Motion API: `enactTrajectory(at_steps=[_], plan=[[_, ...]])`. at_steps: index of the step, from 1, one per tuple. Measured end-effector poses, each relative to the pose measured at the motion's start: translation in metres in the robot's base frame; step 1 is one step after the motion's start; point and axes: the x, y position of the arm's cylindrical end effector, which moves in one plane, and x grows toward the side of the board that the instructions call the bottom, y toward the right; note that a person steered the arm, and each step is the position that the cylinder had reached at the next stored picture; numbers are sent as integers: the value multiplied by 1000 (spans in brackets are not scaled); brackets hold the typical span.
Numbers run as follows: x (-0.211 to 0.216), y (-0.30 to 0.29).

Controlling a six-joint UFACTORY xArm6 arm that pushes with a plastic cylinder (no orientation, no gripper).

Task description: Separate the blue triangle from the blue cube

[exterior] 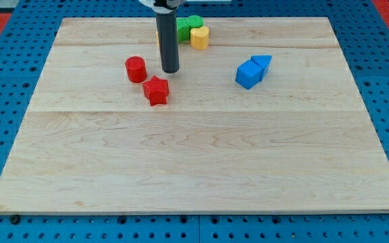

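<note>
The blue cube point(248, 74) sits right of the board's centre, toward the view's top. The blue triangle point(264, 63) touches its upper right side. My tip point(171, 69) rests on the board well to the left of both blue blocks, about a hundred pixels from the cube. It stands just right of the red cylinder point(136, 69) and just above the red star-shaped block point(157, 90), touching neither.
A yellow block point(199, 37) and a green block point(188, 26) sit near the board's top edge, right of the rod. The wooden board point(194, 162) lies on a blue perforated table.
</note>
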Motion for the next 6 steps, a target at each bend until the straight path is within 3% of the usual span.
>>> enactTrajectory(at_steps=[3,6], plan=[[1,22],[-39,138]])
